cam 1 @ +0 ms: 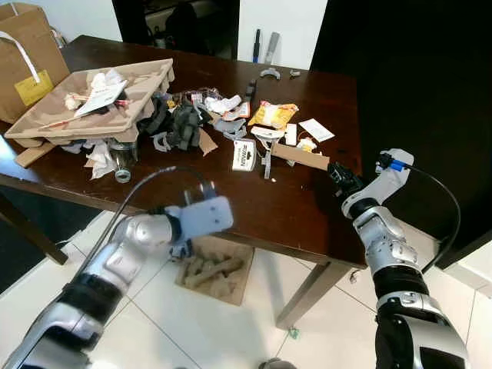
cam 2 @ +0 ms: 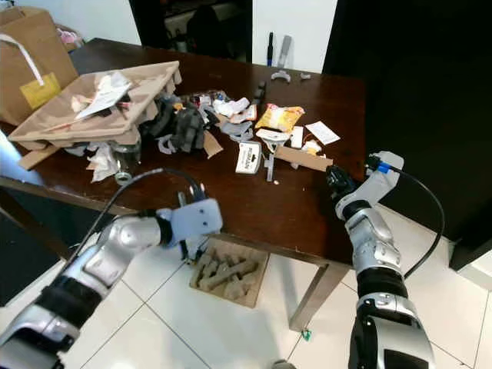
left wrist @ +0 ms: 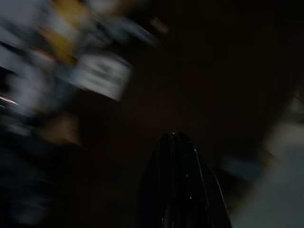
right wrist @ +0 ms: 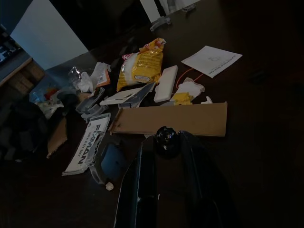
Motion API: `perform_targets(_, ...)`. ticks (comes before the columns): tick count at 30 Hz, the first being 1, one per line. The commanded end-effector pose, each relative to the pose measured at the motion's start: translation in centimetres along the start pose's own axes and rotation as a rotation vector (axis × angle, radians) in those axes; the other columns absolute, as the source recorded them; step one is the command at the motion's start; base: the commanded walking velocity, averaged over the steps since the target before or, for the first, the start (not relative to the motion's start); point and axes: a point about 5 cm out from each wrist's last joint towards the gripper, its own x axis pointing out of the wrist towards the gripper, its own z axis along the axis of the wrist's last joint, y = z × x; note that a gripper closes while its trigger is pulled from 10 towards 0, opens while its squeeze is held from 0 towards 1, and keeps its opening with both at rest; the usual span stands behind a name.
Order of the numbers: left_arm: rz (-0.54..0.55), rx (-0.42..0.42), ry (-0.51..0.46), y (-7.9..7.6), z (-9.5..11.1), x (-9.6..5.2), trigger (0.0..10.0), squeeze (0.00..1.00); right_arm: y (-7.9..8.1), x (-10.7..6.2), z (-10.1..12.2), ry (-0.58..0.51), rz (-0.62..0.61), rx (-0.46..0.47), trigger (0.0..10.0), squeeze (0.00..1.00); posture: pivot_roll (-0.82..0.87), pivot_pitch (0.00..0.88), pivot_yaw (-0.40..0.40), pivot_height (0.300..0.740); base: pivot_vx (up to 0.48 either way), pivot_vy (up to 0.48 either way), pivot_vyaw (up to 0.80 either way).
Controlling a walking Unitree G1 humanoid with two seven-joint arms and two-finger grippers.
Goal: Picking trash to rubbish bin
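Right gripper (right wrist: 164,142): fingers closed on a small dark rounded object (right wrist: 166,138), apparently a scrap lifted from the litter; held low over the right near part of the table (cam 1: 307,207), just near of the cardboard strip (right wrist: 173,118). Judged to be held clear of the pile so it can be carried off to a bin.

Left gripper (left wrist: 178,180): fingers together, nothing seen between them; positioned at the near table edge, left of centre. Wrist picture blurred, suggesting the arm is in motion.

Adjacent litter, outward from the right gripper: cardboard strip lying flat; white printed label (cam 1: 244,154) to its left; yellow snack packet (cam 1: 271,114) farther off; white paper slip (cam 1: 316,129) to the far right.

Further left: dark crumpled scraps (cam 1: 178,123) at mid-table; moulded pulp tray (cam 1: 54,108) holding paper waste, resting tilted on other rubbish; brown paper bag (cam 1: 23,58) at far left.

Below table: a second pulp tray piece (cam 1: 215,270) on the floor.
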Motion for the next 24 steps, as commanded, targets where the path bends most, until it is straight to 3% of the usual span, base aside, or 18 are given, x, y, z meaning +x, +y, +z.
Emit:
perform_targets(1,0.063,0.024,-0.036,1.0,0.8,-0.1,0.0,0.0,-0.3,-0.3,-0.1,0.002,-0.005,0.012,10.0,0.0,0.04,0.138,-0.002,0.74,0.0,0.0,0.0)
perform_targets(4,0.124,0.033,-0.047,2.0,1.2,-0.2,0.0,0.0,-0.2,-0.2,-0.1,0.0,-0.002,0.014,10.0,0.0,0.04,0.138,-0.002,0.74,0.0,0.0,0.0)
perform_targets(6,0.22,0.05,-0.054,3.4,1.5,-0.4,0.0,0.0,-0.1,-0.1,-0.1,-0.001,0.004,0.016,10.0,0.0,0.05,0.133,-0.002,0.74,0.0,0.0,0.0)
perform_targets(10,0.25,0.034,-0.064,3.7,1.5,-0.5,0.0,0.0,0.0,-0.1,-0.1,0.0,0.005,0.016,10.0,0.0,0.05,0.133,-0.002,0.74,0.0,0.0,0.0)
perform_targets(12,0.193,-0.041,-0.139,2.8,2.3,-0.2,0.0,0.0,0.1,-0.1,-0.2,0.004,0.008,0.013,10.0,0.0,0.05,0.133,-0.002,0.74,0.0,0.0,0.0)
perform_targets(13,0.193,-0.041,-0.139,2.8,2.3,-0.2,0.0,0.0,0.1,-0.1,-0.2,0.004,0.008,0.013,10.0,0.0,0.05,0.133,-0.002,0.74,0.0,0.0,0.0)
perform_targets(14,0.162,-0.081,-0.182,2.3,2.8,-0.1,2.7,0.0,0.1,-0.1,-0.2,0.005,0.009,0.012,10.0,0.0,0.05,0.133,-0.006,0.74,0.0,0.0,0.0)
perform_targets(15,0.11,-0.146,-0.252,1.6,3.6,-0.1,3.6,0.0,0.1,-0.1,-0.2,0.006,0.01,0.011,10.0,0.0,0.05,0.132,-0.006,0.74,0.0,0.0,0.0)
perform_targets(16,0.064,-0.178,-0.305,1.1,4.3,-0.1,9.1,0.0,0.1,-0.1,-0.2,0.006,0.01,0.01,10.0,0.0,0.05,0.132,-0.006,0.74,0.0,0.0,0.0)
perform_targets(19,0.037,-0.216,-0.351,0.7,4.9,-0.2,10.0,0.0,0.1,0.0,-0.2,0.007,0.011,0.009,10.0,0.0,0.05,0.132,-0.005,0.74,0.0,0.0,0.0)
perform_targets(20,0.009,-0.251,-0.392,0.4,5.5,-0.2,10.0,0.17,0.1,0.0,-0.2,0.007,0.011,0.008,10.0,0.0,0.05,0.132,-0.005,0.74,0.0,0.0,0.0)
perform_targets(21,-0.031,-0.277,-0.419,0.0,6.0,-0.3,10.0,0.87,0.1,0.0,-0.2,0.009,0.011,0.005,10.0,0.0,0.05,0.133,-0.005,0.74,0.0,0.0,0.0)
perform_targets(22,-0.031,-0.277,-0.419,0.0,6.0,-0.3,10.0,0.87,0.1,0.0,-0.2,0.009,0.011,0.005,10.0,0.0,0.05,0.133,-0.005,0.74,0.0,0.0,0.0)
perform_targets(23,-0.063,-0.301,-0.431,-0.3,6.2,-0.4,10.0,1.0,0.1,0.0,-0.2,0.01,0.01,0.004,10.0,0.0,0.05,0.133,-0.003,0.74,0.0,0.0,0.0)
perform_targets(24,-0.115,-0.294,-0.419,-0.8,6.1,-0.5,10.0,1.0,0.1,-0.1,-0.3,0.011,0.01,0.003,10.0,0.0,0.05,0.133,-0.002,0.74,0.0,0.0,0.0)
